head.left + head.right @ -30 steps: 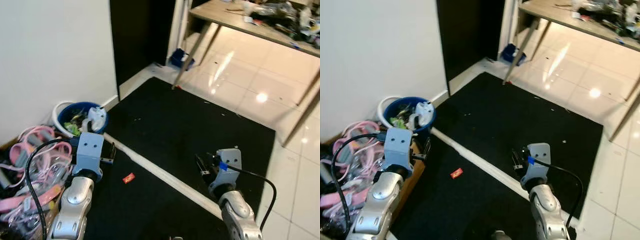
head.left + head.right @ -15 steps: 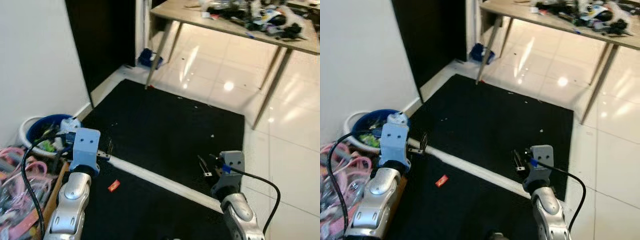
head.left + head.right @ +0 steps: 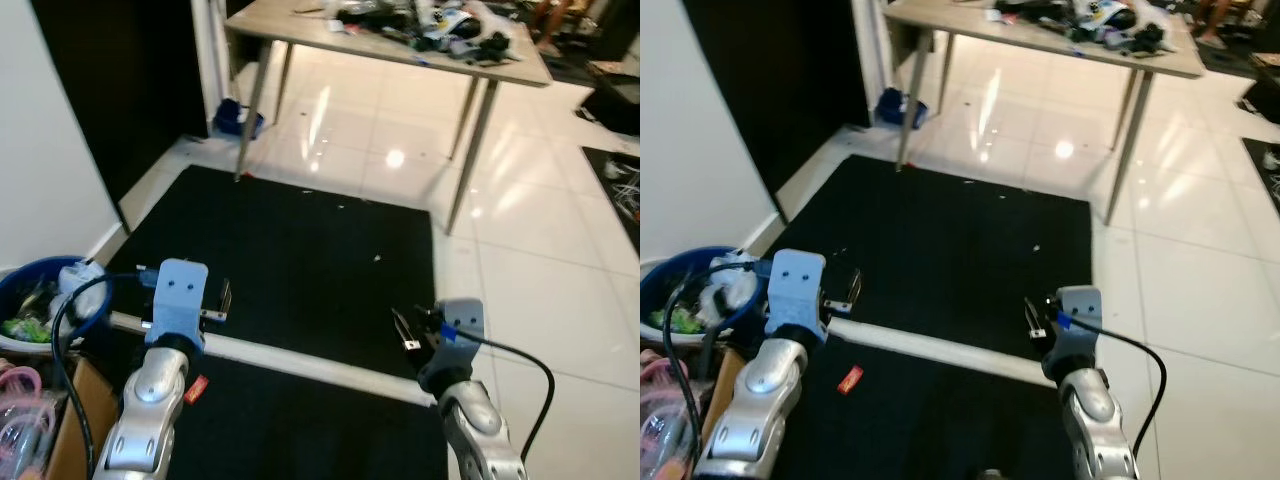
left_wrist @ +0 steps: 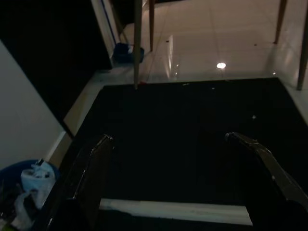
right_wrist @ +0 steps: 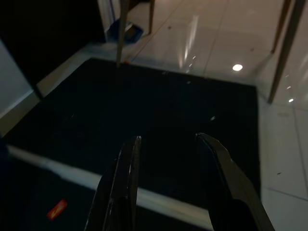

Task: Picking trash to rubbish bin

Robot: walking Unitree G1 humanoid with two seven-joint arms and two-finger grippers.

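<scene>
A small red wrapper (image 3: 194, 389) lies on the black mat (image 3: 300, 250), just on the near side of a white strip (image 3: 310, 361). The blue rubbish bin (image 3: 28, 303), holding white and green trash, stands at the far left by the wall. My left gripper (image 3: 222, 297) hovers open above the strip, between bin and wrapper, with nothing between its fingers (image 4: 91, 163). My right gripper (image 3: 405, 330) is held open and empty over the mat's right part. In the right wrist view the wrapper (image 5: 57, 209) lies off to one side of the fingers (image 5: 126, 163).
A wooden table (image 3: 300, 22) cluttered with objects stands at the back on thin legs (image 3: 470, 150). A cardboard box with pink hangers (image 3: 20, 430) sits at the lower left. A blue object (image 3: 238, 115) lies by the dark doorway. Glossy white tiles (image 3: 540, 280) extend right.
The camera has swung to the right: bin, hangers and wrapper slid toward the picture's left and more table and tiles came into view. Both arms keep the same pose, grippers open.
</scene>
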